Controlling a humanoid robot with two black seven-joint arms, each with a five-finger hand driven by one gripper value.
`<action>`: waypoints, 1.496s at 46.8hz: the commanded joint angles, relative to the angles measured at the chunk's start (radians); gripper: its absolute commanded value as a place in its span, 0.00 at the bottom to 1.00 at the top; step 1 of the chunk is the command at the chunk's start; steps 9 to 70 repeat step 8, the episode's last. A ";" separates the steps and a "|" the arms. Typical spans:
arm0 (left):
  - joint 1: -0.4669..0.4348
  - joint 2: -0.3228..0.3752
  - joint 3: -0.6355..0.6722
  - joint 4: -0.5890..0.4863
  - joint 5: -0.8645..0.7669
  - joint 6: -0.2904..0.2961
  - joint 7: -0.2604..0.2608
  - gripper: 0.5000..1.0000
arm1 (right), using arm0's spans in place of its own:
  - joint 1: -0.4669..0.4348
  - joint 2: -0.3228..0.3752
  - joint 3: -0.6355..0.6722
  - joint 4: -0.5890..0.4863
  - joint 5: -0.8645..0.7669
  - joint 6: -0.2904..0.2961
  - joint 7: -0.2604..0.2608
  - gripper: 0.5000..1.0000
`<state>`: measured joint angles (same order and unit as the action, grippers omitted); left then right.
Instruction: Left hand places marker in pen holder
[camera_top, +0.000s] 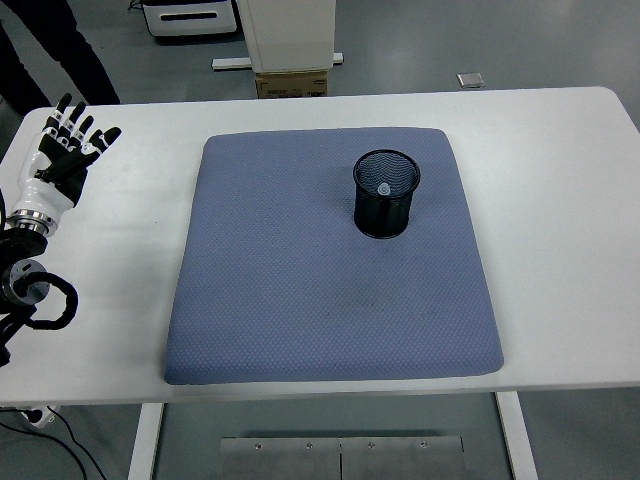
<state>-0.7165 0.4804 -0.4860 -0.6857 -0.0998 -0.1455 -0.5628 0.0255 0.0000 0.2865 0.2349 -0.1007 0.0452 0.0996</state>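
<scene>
Left hand (62, 150) spread wide, empty, at table's far-left edge. Pen holder (386, 193) well to its right, marker (384, 188) tip inside. Risk low: arm cable could snag table (560, 160) edge.

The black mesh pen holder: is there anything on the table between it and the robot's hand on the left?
Nothing visible. Only bare white table and the blue-grey mat lie between the open left hand and the black mesh pen holder, which already holds something pale.
</scene>
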 joint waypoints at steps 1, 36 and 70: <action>0.006 0.001 -0.003 0.000 0.000 0.000 0.000 1.00 | 0.001 0.000 -0.001 0.000 0.001 0.001 0.000 1.00; 0.008 0.000 -0.009 0.000 0.000 0.000 0.000 1.00 | 0.001 0.000 -0.004 0.000 -0.005 0.001 0.005 1.00; 0.008 0.000 -0.009 0.000 0.000 0.000 0.000 1.00 | 0.001 0.000 -0.004 0.000 -0.005 0.001 0.005 1.00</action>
